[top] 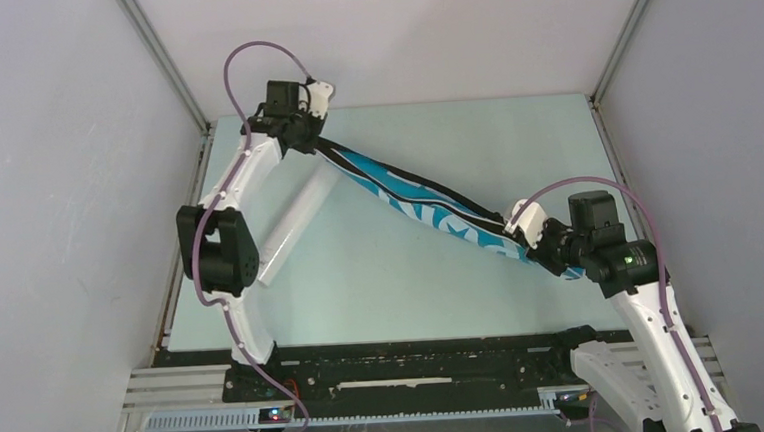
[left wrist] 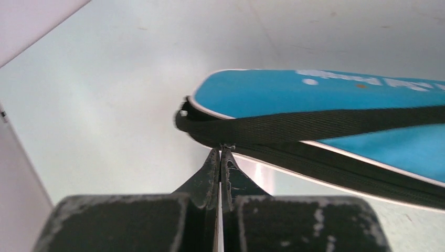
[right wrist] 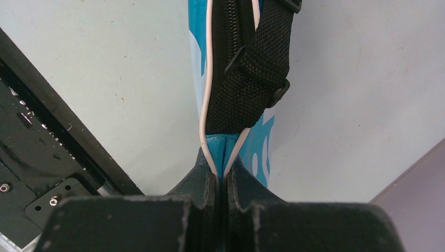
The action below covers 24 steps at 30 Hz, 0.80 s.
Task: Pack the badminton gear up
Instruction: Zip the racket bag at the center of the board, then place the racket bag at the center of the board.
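The blue racket bag (top: 428, 208) stretches diagonally between my two grippers, from far left to near right. My left gripper (top: 318, 140) is shut at the bag's far end. In the left wrist view its tips (left wrist: 220, 149) pinch a small piece on the black zipper edge, under the black strap (left wrist: 325, 123). My right gripper (top: 522, 245) is shut on the near end. The right wrist view has its fingers (right wrist: 220, 170) clamping the white-piped blue tip of the bag (right wrist: 261, 144), below the strap's padded end (right wrist: 252, 79). A long white tube (top: 294, 226) lies on the table left of the bag. Rackets and shuttlecocks are out of view.
The pale green table (top: 392, 285) is walled in by white panels at the left, back and right. A black rail (top: 407, 360) runs along its near edge, close to my right gripper. The left arm's elbow (top: 218, 248) hangs beside the tube's near end.
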Each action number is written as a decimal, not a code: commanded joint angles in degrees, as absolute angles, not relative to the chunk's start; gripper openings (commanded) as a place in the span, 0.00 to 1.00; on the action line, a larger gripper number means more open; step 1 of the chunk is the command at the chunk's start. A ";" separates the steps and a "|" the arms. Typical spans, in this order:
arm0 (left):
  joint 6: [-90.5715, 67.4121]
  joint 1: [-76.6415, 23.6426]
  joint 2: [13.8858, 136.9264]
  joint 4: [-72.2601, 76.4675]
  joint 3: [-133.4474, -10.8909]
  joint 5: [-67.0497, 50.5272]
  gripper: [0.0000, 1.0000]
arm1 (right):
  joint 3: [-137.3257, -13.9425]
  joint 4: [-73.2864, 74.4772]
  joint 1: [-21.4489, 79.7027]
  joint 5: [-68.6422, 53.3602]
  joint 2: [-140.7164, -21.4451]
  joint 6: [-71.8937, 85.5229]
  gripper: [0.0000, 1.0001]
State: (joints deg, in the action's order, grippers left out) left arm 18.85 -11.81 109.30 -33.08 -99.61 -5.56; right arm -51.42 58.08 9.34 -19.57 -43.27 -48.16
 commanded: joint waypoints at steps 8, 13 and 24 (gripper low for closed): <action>24.70 -5.19 114.72 -31.38 -108.42 -0.17 0.00 | -52.83 60.24 7.75 -7.58 -43.32 -46.57 0.00; 23.41 -7.67 112.14 -36.28 -111.81 -12.40 0.10 | -52.38 56.02 6.51 -0.57 -42.27 -45.21 0.00; 15.18 -17.75 126.37 -41.19 -139.56 -13.95 0.00 | -51.11 43.04 5.36 10.20 -42.55 -38.15 0.00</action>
State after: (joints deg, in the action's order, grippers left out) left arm 19.64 -16.99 120.68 -40.03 -129.56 -12.51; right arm -50.92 50.74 6.63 -0.19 -42.13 -43.79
